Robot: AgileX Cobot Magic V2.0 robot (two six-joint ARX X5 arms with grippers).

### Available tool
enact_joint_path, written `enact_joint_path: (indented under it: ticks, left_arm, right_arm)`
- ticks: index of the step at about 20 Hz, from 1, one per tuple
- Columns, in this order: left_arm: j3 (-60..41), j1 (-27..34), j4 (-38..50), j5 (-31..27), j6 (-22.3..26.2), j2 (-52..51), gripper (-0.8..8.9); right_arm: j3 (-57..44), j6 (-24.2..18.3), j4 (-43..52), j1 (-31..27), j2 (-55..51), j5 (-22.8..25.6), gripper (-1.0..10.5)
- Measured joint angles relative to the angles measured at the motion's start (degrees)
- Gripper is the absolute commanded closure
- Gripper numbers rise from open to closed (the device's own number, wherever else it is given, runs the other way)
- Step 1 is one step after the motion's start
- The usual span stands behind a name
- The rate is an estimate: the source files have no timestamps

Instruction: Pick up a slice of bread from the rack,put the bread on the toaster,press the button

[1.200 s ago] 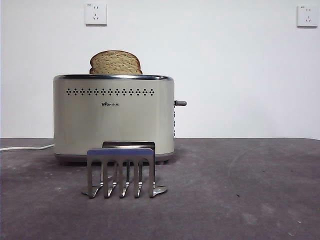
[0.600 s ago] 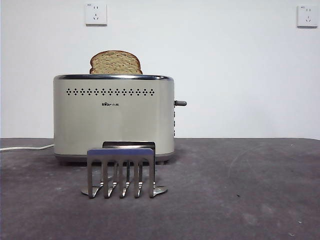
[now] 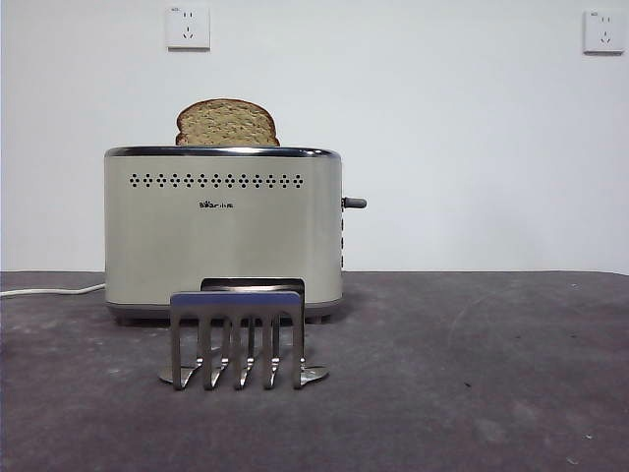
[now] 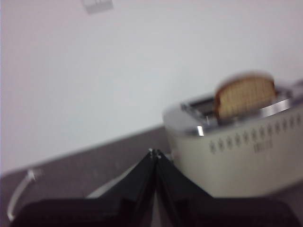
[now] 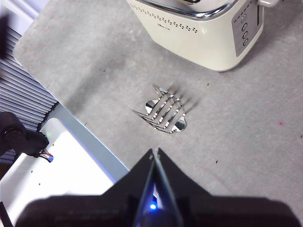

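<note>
The slice of bread (image 3: 227, 124) stands upright in the top slot of the cream toaster (image 3: 224, 236), its rounded top showing above the chrome rim. In front of the toaster the steel rack (image 3: 237, 334) holds nothing. The button (image 3: 355, 203) sticks out of the toaster's right side. Neither gripper shows in the front view. My left gripper (image 4: 154, 153) is shut and empty, off to the side of the toaster (image 4: 236, 156) and bread (image 4: 245, 96). High over the table, my right gripper (image 5: 155, 152) is shut and empty above the rack (image 5: 165, 113) and toaster (image 5: 189, 33).
A white power cable (image 3: 49, 290) runs left from the toaster. Two wall sockets (image 3: 188, 28) (image 3: 603, 31) sit on the white wall behind. The right wrist view shows the table's edge with a white surface (image 5: 61, 165) beyond it.
</note>
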Motion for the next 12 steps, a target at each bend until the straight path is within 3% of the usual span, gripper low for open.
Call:
enact_joint_path:
  ticks: [6,12]
  left_arm:
    - [-11.41,0.00,0.70,-0.02,-0.37,-6.97,8.16]
    - [-15.67,0.00,-1.33,-0.04,-1.01,-10.60,8.16]
  right_arm:
    - [0.00,0.00,0.00,0.00,0.00,0.00,9.5]
    - [0.00,0.00,0.00,0.00,0.00,0.00,9.5]
